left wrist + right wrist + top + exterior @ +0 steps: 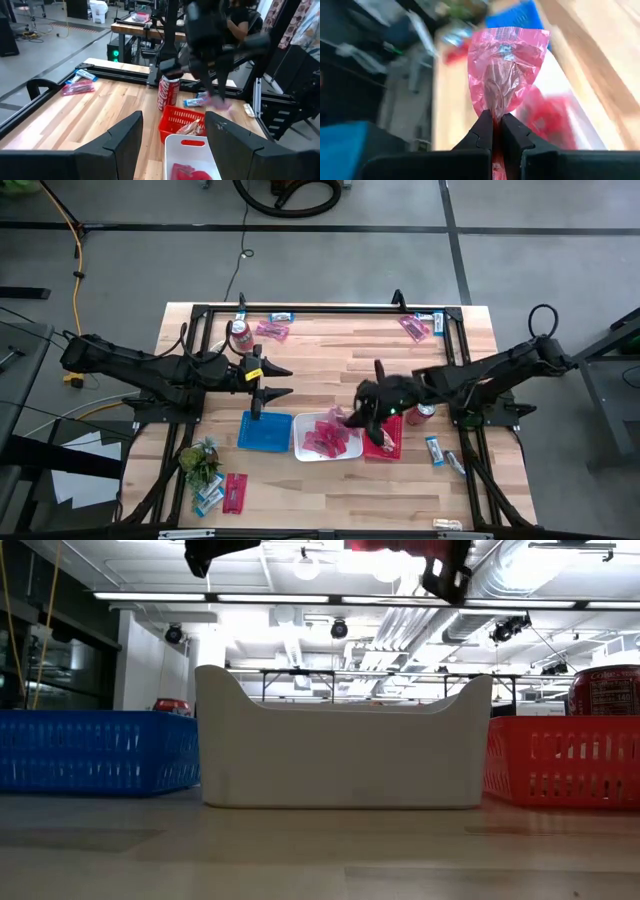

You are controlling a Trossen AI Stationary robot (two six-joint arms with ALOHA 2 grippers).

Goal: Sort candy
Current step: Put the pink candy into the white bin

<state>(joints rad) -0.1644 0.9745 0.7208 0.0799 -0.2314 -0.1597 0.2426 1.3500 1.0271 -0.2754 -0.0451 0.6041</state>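
Three small trays stand in a row near the table's front: blue [265, 431], white [300, 442] and red [394, 448]. Several pink candy packets [325, 438] lie in the white tray. My right gripper [348, 418] hovers over the white tray's right part, shut on one pink candy packet [506, 65]. My left gripper [285, 380] waits open above the table behind the blue tray, its fingers [125, 145] bare. More candy lies loose at the far edge [272, 329] and the near left [232, 492]. My right gripper pinches the pink packet by one crimped end [494, 111] between its two fingertips. The fingers slant down from the table's right. The rest of the packet sticks out past the fingertips, lifted clear above the white tray.
One red soda can [240, 335] stands at the far left and another [425, 413] just right of the red tray. A small green plant [200, 458] sits at the near left. Loose bars lie at the right [435, 450]. A black frame rail [320, 309] borders the table.
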